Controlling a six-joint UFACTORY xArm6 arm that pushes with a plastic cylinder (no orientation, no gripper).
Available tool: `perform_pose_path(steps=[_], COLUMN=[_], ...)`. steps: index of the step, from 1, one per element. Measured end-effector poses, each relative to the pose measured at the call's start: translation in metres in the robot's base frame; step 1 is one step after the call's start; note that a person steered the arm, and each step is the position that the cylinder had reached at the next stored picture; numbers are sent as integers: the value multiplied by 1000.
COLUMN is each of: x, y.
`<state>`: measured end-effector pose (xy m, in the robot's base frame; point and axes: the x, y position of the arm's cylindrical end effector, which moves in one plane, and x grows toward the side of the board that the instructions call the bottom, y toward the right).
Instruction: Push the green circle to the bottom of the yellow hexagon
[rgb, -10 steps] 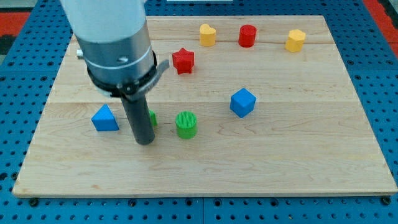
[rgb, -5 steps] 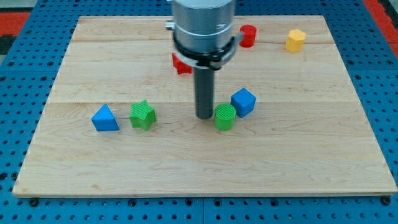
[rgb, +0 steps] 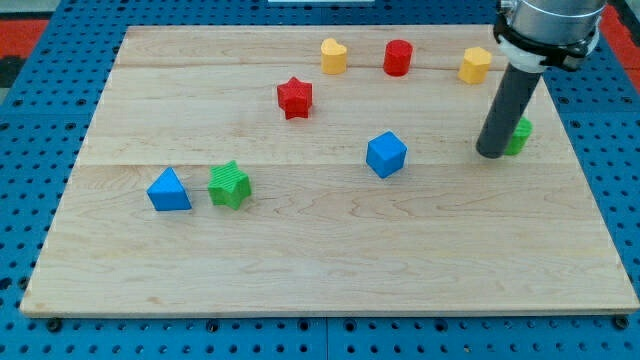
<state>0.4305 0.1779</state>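
Note:
The green circle (rgb: 519, 136) lies at the view's right, mostly hidden behind my rod; only its right side shows. My tip (rgb: 491, 153) rests on the board touching the circle's left side. The yellow hexagon (rgb: 476, 65) sits near the view's top right, above the green circle and slightly to its left, with a gap between them.
A blue cube (rgb: 386, 154) lies left of my tip. A red cylinder (rgb: 398, 57) and a yellow heart-like block (rgb: 333, 55) sit along the top. A red star (rgb: 294, 97), a green star (rgb: 229, 185) and a blue triangle (rgb: 168, 190) lie further left.
My tip has swept from the board's left to the right, pushing the green circle rightward and upward past the blue cube to a spot below the yellow hexagon. The blue cube shifted slightly.

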Motion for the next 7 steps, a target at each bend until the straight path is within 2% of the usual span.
perform_pose_path(steps=[1, 2, 4, 5, 6, 7], x=[15, 13, -62, -36, -25, -17], y=[-13, 36, 13, 24, 10, 60])
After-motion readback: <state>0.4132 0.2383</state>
